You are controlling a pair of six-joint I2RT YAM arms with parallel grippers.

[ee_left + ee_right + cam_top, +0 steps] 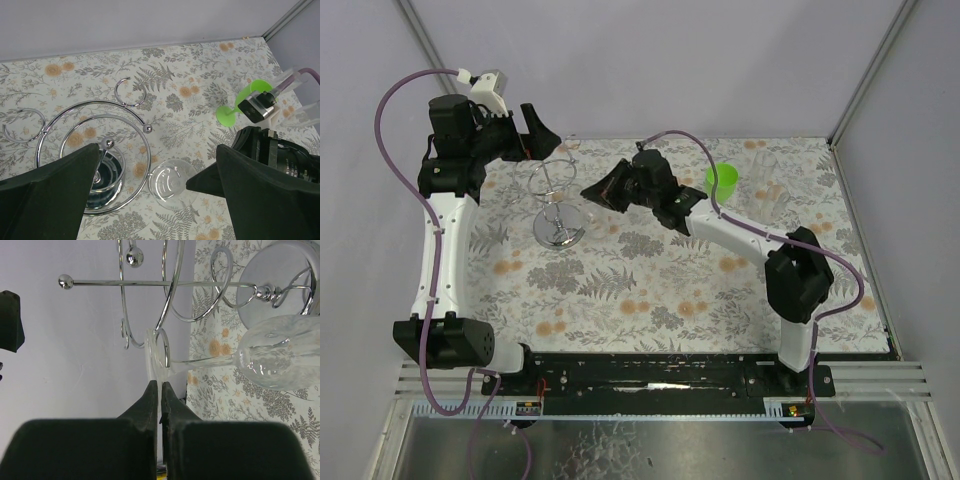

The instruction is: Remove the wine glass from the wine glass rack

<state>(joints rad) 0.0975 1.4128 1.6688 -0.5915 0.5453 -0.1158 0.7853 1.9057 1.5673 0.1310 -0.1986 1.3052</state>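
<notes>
The wine glass rack (pixel 558 228) is a silver wire stand with a round shiny base, at the table's back left. The clear wine glass (pixel 582 213) hangs upside down at its right side. In the right wrist view its stem (pixel 205 361) runs through a small wire loop (pixel 164 347), with its foot (pixel 151 357) beside that loop. My right gripper (pixel 160 385) is shut on the rim of the foot; it also shows from above (pixel 592 190). My left gripper (pixel 542 135) is open and empty above the rack (pixel 95 105), with the glass bowl (pixel 172 182) below it.
A green plastic goblet (pixel 722 180) stands at the back right, also in the left wrist view (pixel 245 97). Clear plastic cups (pixel 762 175) stand beside it. The back wall is close behind the rack. The cloth is floral.
</notes>
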